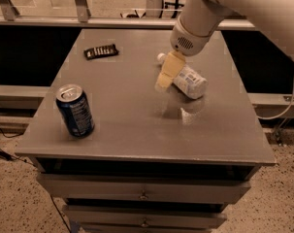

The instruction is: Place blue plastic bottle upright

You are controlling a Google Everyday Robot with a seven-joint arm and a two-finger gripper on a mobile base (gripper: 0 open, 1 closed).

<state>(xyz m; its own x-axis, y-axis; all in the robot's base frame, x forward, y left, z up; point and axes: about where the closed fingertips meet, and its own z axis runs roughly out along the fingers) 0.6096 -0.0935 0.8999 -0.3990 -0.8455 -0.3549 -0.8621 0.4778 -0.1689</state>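
Grey tabletop (137, 130), one arm at work. Far to the left of the gripper, near the front edge, a dark blue can (74, 111) stands upright. A flat dark packet (101, 51) lies to the gripper's left and farther back.

The pale yellow gripper (163, 81) hangs from the white arm (200, 18) over the middle of the table. Its tip is low and crosses the neck end of the bottle (191, 81). Whether it is open or closed on anything cannot be told.

The bottle lies on its side just right of the gripper and partly behind it. Its white cap points to the back left and its base to the right.

By the look of it, the task has barely begun. The bottle is not upright, and no secure hold on it can be seen. Grasping, tipping it onto its base and letting go all appear to remain.

The bottle is small and clear, with a pale blue-and-white label wrapped round its middle.
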